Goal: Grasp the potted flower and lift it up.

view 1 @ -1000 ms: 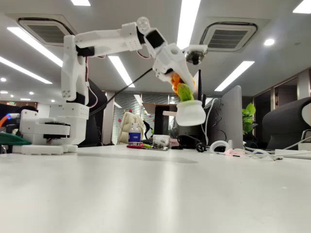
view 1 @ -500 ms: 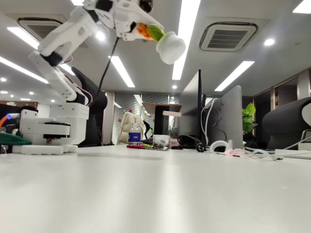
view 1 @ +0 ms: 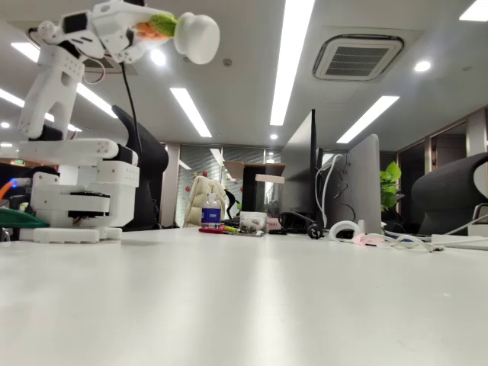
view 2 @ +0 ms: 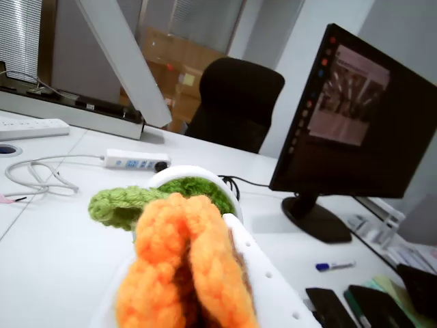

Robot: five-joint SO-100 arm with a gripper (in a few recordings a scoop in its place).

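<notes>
1. High over the white table (view 1: pixel 252 305), the white arm (view 1: pixel 57 84) is folded back above its own base (view 1: pixel 76 202) in the fixed view, its lower link lying nearly level back to the left from the shoulder, the next link rising steeply and the wrist reaching level toward the right of the picture near the top edge.

2. The gripper (view 1: pixel 145 30) is clamped on the potted flower (view 1: pixel 179 32), holding it by the orange bloom and green leaves; the round white pot points sideways to the right, so the plant lies roughly horizontal, well above the tabletop and to the right of the base.

3. In the wrist view the squeezed orange petals (view 2: pixel 184 263) fill the lower centre, with a green leaf (view 2: pixel 119 205) curling left and the rim of the white pot (view 2: pixel 191 174) beyond them; a white perforated finger (view 2: pixel 263 280) presses against the bloom's right side.

4. The flower's brown centre is folded in between the petals, barely a dark streak.

5. The other finger is hidden behind the bloom in the wrist view, and in the fixed view the top of the wrist is cut off by the frame's upper edge.

6. Background: a dark monitor (view 2: pixel 355 130), a black chair (view 2: pixel 235 102) and a power strip (view 2: pixel 133 161) on a desk.
</notes>
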